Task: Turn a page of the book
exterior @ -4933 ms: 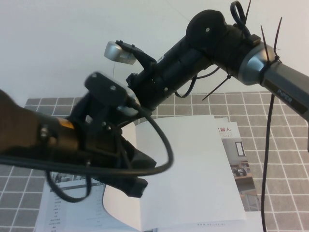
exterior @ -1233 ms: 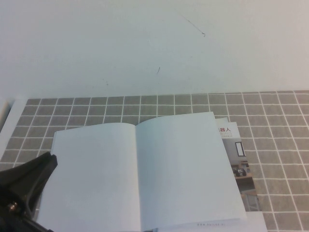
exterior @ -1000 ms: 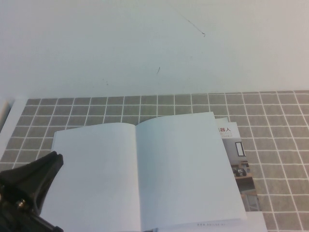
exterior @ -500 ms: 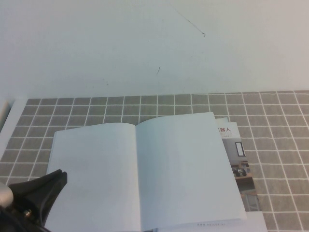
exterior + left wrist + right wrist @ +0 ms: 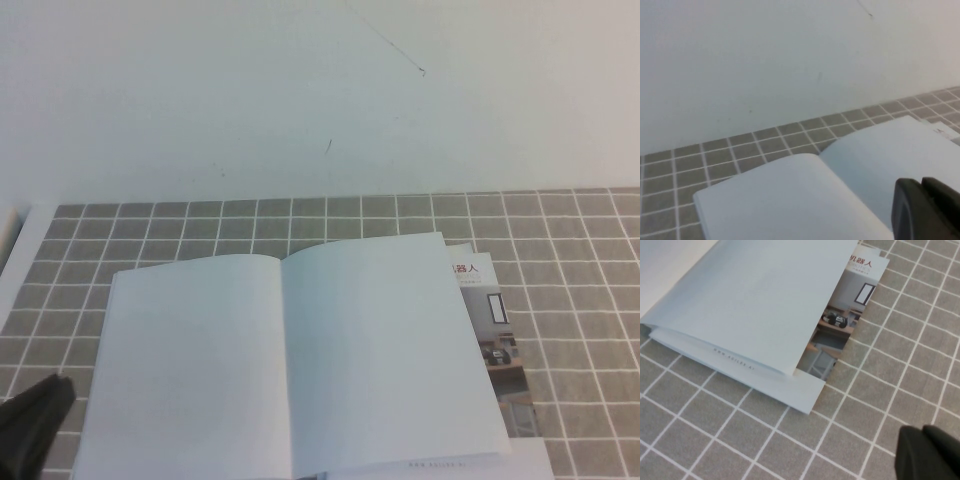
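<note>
The book [image 5: 300, 360] lay open on the grey tiled mat [image 5: 580, 260], both facing pages blank. The left gripper [image 5: 30, 425] sat off its near-left corner, holding nothing; fingers fully shut. The right gripper [image 5: 930, 452] hovered beside the right edge, likewise shut and empty.

Soft, even, cool light; faint shadows, slight blur.

Blank white spread on grey tiles

The book [image 5: 300, 360] shows plain white pages; beneath it, a grey white-gridded mat [image 5: 560, 230]; black left gripper [image 5: 30, 430], black right gripper [image 5: 930, 452].

Left pincer [image 5: 30, 425] beside open book [image 5: 290, 360], right pincer [image 5: 927, 452] nearby
</note>
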